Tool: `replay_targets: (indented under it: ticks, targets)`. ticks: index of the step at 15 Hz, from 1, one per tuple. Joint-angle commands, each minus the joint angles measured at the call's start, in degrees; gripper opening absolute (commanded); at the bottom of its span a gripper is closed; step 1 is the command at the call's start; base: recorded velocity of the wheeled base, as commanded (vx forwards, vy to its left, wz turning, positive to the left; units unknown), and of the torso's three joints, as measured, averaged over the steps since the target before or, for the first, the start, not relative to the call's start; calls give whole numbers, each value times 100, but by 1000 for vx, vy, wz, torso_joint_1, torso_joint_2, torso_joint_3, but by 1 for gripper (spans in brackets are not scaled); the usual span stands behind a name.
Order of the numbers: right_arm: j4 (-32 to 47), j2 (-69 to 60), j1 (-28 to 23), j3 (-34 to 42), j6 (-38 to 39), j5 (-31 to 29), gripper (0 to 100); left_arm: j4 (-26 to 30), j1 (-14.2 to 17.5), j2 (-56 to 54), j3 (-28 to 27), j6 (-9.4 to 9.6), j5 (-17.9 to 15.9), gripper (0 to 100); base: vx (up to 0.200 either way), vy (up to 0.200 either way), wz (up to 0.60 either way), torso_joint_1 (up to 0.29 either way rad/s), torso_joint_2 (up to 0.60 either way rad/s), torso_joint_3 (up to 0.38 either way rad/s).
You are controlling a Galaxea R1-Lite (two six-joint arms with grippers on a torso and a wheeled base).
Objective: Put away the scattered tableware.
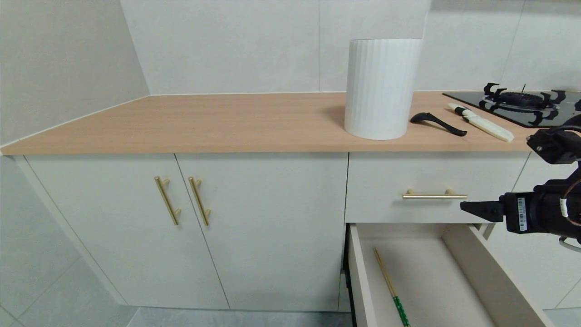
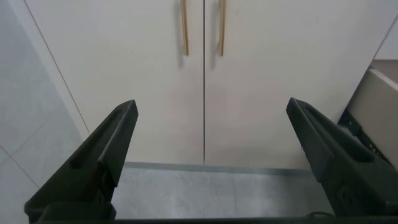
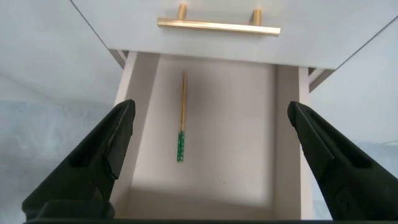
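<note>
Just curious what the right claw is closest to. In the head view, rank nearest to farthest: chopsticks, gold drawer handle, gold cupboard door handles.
From the right gripper:
1. the drawer handle, beside its tip, on the closed upper drawer.
2. the chopsticks, below, in the open drawer.
3. the door handles, far to the left.

kitchen | wood counter [image 1: 218, 125] over white cabinets [image 1: 181, 227] | gas hob [image 1: 522, 104] on counter | tiled wall [image 1: 272, 45] behind counter
</note>
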Motion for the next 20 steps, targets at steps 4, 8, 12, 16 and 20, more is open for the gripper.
replay_targets:
  ticks: [4,8,12,16,20]
  targets:
    - [-33,3,-88,-1,1,9,100,-1,8,1,0,0,3,100,0,0,0,132,-498,-301]
    - [-42,-6,-88,-1,-8,9,100,-1,0,1,0,0,3,100,0,0,0,166,-474,-303]
    - [-42,20,-88,-1,-8,18,100,-1,0,1,0,0,3,100,0,0,0,183,-476,-297]
    - [-262,73,-88,26,-8,18,100,-1,8,1,0,0,3,100,0,0,0,202,-486,-279]
    - [-771,706,-114,8,-8,9,100,-1,8,1,0,0,3,100,0,0,0,57,-123,-70]
